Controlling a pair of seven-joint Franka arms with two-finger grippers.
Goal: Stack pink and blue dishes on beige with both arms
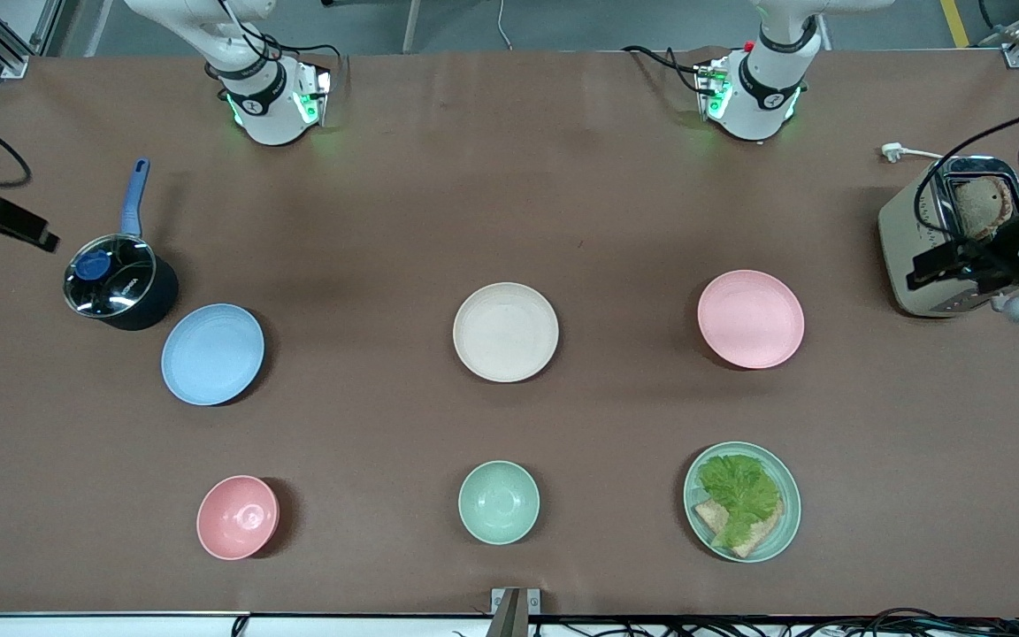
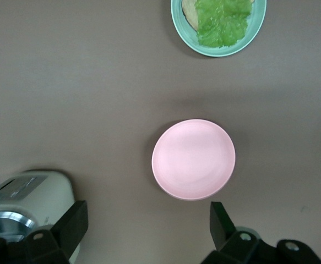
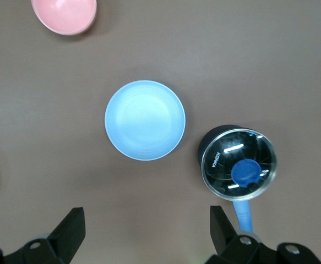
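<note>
The left gripper [image 2: 146, 234] has its fingers [image 2: 222, 223] spread wide, with nothing between them and nothing touching them. It hangs in the air over the toaster [image 1: 952, 234] at the left arm's end of the table, and its wrist camera looks straight down on the pink plate [image 2: 194, 159]. The right gripper [image 3: 146, 231] has its fingers [image 3: 72, 225] also spread wide and empty. It is up in the air at the right arm's end of the table, beside the saucepan [image 1: 120, 281], and looks down on the blue plate [image 3: 145, 120]. Both arms reach out from their bases to the two ends of the table, with the hands high above it.

The beige plate [image 1: 506, 332] lies flat in the middle of the table, with nothing on it. The pink plate [image 1: 750, 318] lies well apart from the beige plate, toward the left arm's end. The blue plate [image 1: 213, 354] lies well apart from the beige plate, toward the right arm's end, just beside the saucepan with the glass lid. Nearer to the front camera than the beige plate stands a mint-green bowl [image 1: 499, 502]. A small pink bowl [image 1: 237, 517] stands nearer to the camera than the blue plate. A green plate with lettuce and bread [image 1: 742, 502] lies nearer to the camera than the pink plate
</note>
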